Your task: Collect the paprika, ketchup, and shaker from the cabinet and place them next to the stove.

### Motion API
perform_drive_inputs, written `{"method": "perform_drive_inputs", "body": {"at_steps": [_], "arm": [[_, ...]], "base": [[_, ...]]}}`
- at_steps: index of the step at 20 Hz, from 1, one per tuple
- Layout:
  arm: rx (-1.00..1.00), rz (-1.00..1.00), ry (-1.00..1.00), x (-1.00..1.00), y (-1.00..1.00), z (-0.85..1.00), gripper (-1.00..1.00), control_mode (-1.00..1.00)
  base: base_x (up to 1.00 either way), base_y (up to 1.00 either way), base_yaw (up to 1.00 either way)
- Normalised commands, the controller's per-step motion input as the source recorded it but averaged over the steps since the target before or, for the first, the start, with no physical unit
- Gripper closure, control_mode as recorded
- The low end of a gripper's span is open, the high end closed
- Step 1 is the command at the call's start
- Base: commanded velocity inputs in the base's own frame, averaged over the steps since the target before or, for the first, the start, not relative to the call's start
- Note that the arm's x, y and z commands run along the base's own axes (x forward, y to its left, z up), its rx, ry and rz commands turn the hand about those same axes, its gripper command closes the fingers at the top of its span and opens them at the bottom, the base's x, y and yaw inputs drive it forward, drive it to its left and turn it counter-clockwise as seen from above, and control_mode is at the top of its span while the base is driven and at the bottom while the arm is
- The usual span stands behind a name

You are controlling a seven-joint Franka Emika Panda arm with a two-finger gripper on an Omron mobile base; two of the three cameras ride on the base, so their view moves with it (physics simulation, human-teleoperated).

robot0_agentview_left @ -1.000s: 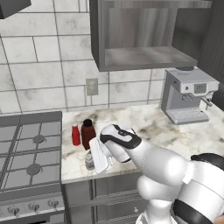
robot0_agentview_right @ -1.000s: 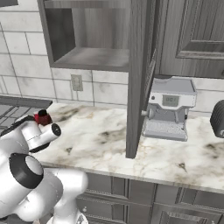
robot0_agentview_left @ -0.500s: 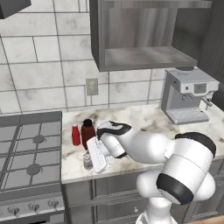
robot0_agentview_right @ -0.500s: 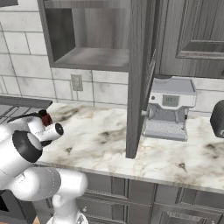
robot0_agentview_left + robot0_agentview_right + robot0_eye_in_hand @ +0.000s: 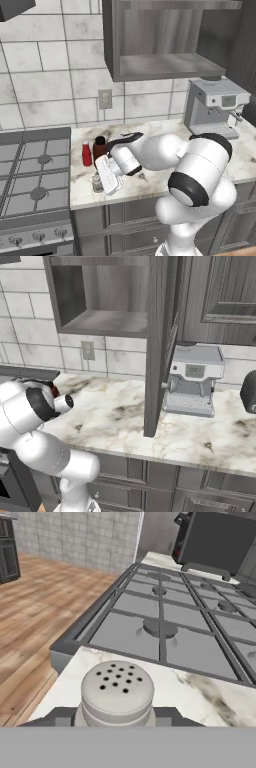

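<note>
Shaker (image 5: 117, 692) sits right between our fingers (image 5: 116, 718), which are closed on its lower body; its perforated top faces the hand camera and its long axis stands upright on the desk (image 5: 165, 175). From the left base view we see it (image 5: 97, 183) low at the front of the desk, just beside the stove (image 5: 35, 185), with the fingers (image 5: 102, 181) reaching it from the side away from the stove. So the coming move, as we judge it, turns on one thing: the shaker is already down and next to the stove, and the fingers need only spread and back off away from the stove without tipping it.

Counting: we have one shaker, one ketchup (image 5: 86, 153) and one paprika (image 5: 100, 148), the two bottles standing close together behind the shaker, near the stove. The cabinet (image 5: 165, 67) shelf above holds none of them. One stove, one cabinet.
</note>
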Motion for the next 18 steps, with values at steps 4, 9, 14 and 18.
{"method": "perform_drive_inputs", "body": {"at_steps": [4,9,14,18], "arm": [[0.03,0.0,0.0,0.1,0.12,-0.1,1.0,-1.0],[0.01,0.0,0.0,0.0,0.09,-0.1,1.0,-1.0],[0.0,0.0,0.0,-0.03,0.02,-0.03,1.0,-1.0],[0.0,0.0,0.0,-0.12,0.04,-0.11,1.0,-1.0]], "base": [[0.0,0.0,0.0],[0.0,0.0,0.0],[0.0,0.0,0.0],[0.0,0.0,0.0]]}}
